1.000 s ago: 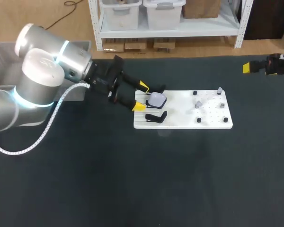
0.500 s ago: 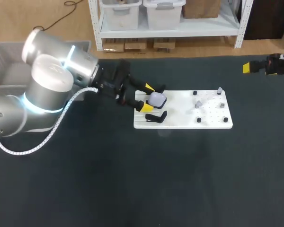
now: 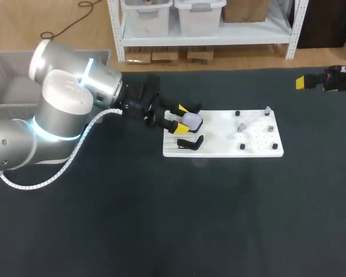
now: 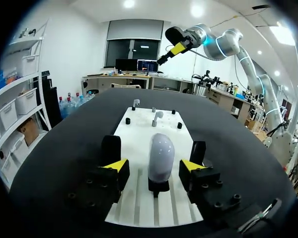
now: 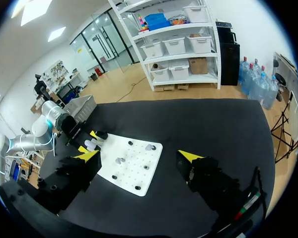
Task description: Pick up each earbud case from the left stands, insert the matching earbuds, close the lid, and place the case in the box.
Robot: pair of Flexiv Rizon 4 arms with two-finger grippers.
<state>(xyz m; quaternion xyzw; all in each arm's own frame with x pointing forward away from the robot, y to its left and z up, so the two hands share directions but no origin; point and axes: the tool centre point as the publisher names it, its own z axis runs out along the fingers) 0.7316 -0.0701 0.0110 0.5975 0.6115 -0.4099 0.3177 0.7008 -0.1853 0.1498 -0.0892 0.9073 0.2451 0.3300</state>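
Dark table, white board.
Left gripper stands spread around the earbud case at the board's left end; right gripper, well off the board, gapes too.

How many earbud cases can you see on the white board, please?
1: the earbud case sits on a black stand at the white board's left end, between the left gripper's open fingers. The neighbouring stand looks empty.

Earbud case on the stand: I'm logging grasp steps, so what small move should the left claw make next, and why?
Probably close the left claw on the earbud case: it stands upright on its black stand, between the open fingers, with a gap on each side.
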